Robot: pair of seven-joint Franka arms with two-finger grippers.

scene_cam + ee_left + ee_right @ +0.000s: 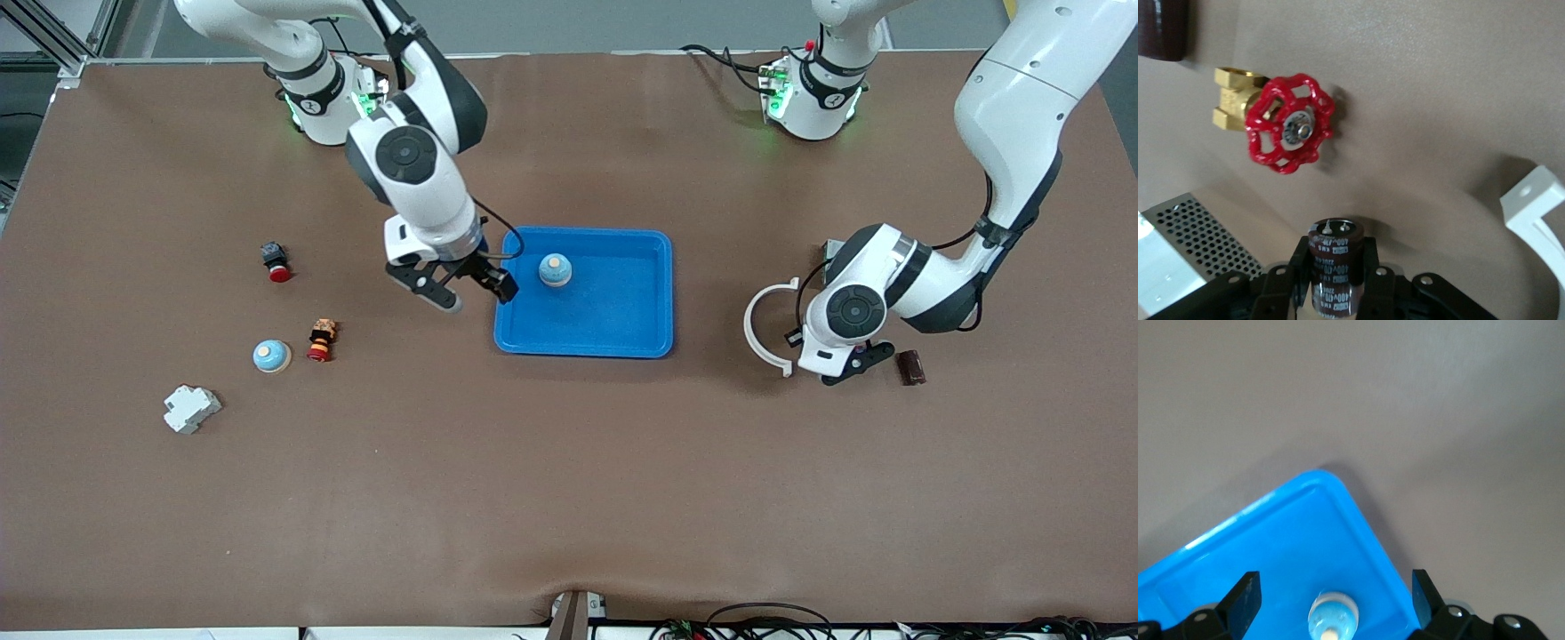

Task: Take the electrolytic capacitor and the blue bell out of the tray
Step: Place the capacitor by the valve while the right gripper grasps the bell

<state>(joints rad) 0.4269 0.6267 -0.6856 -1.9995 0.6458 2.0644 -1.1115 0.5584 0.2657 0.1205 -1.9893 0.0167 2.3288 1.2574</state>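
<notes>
1. Blue plastic forms the tray (613, 320), which lies mid-worktop; the blue bell (554, 270) sits inside it, in the corner toward the right arm's end and farther from the front camera.
2. By its look the bell is a small, light, rigid dome with a smooth, likely slippery shell. It stands upright, button on top, its axis vertical, so I judge the best hold is across its lower sides, low on the dome.
3. Open wide, the right gripper (467, 292) hangs over the tray's rim on the right arm's side, just beside the bell; in the right wrist view the bell (1332, 617) shows between the spread jaws.
4. Dark brown and cylindrical, the electrolytic capacitor (1333, 267) is already out of the tray, clamped in the left gripper (853, 363) over bare worktop toward the left arm's end.
5. It seems stiff and light with a slick sleeve; its long axis runs out along the jaws, printed side showing, thin terminals at the outer end, probably easy to bend.
6. Nearby on the worktop (569, 498) lie a red-wheeled brass valve (1281, 120) and a white curved bracket (766, 327).
</notes>
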